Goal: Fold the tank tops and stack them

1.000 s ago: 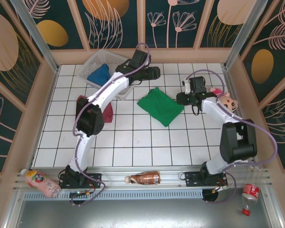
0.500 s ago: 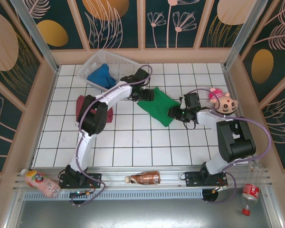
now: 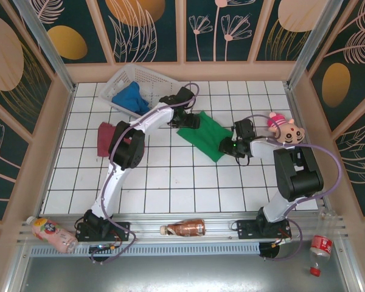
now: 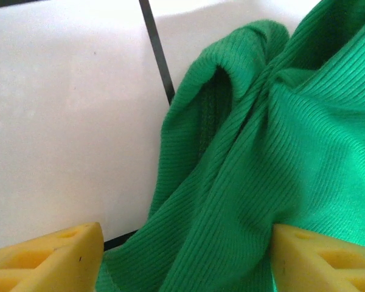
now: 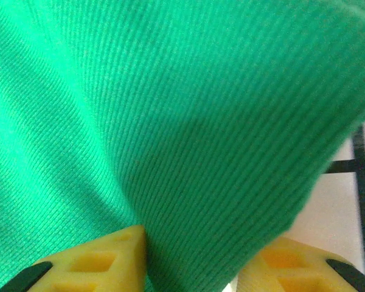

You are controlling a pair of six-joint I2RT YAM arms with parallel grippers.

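- Green top (image 3: 202,135) lies mid-table, long axis diagonal from far-left to near-right.
- Left gripper (image 3: 193,120): jaws wide, straddling the far-left corner.
- Right gripper (image 3: 226,146): jaws narrow about a fold at the right edge; whether they grip it cannot be told.

white/blk arms (image 3: 147,117), purple cables (image 3: 340,173), yellow fingers (image 4: 48,258)

— Where does everything lie?
— The first tank top (image 3: 129,97) lies in the basket (image 3: 147,76), back left. The second tank top (image 3: 106,139) lies before the basket. The third tank top (image 3: 205,137) lies centrally, with the plush toy (image 3: 282,128) to its right.
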